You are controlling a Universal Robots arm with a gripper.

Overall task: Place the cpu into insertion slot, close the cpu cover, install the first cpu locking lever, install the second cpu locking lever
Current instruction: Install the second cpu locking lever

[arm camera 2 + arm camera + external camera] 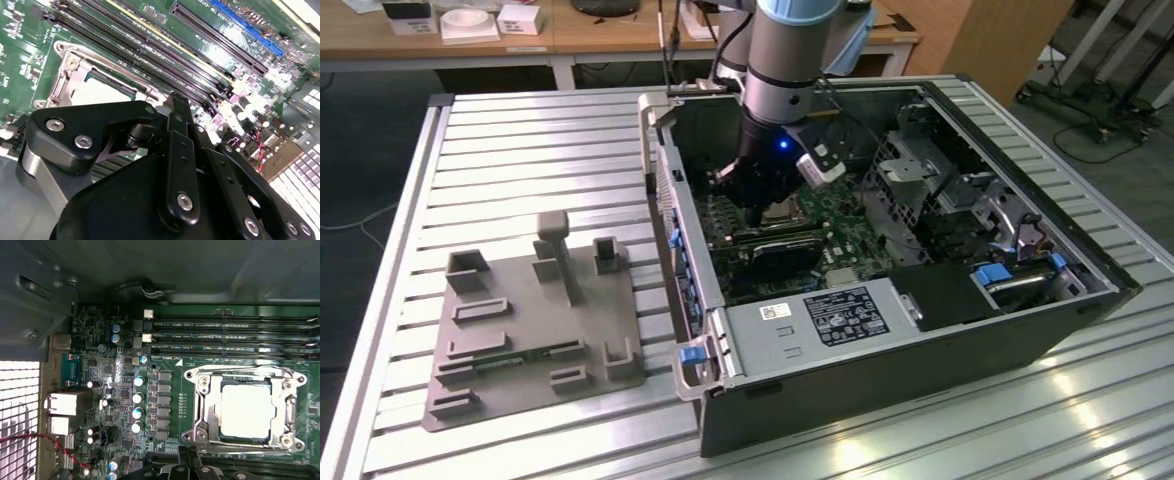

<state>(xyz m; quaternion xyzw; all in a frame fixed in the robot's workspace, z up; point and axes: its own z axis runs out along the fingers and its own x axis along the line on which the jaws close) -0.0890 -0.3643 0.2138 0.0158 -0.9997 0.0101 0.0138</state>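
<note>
Fingers (179,107) hover beside the covered cpu (247,410).

Slatted metal table (520,140), open computer case (1014,340) lying on it, grey plastic fixture tray (520,350) just beside the case

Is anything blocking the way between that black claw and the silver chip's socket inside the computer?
Nothing visible blocks it. In the first wrist view the flat silver-grey square cpu already sits in the dark-framed insertion slot, with the thin silver metal cpu cover down around it. The black claw hovers just beside the socket, over the open green circuit board.
</note>
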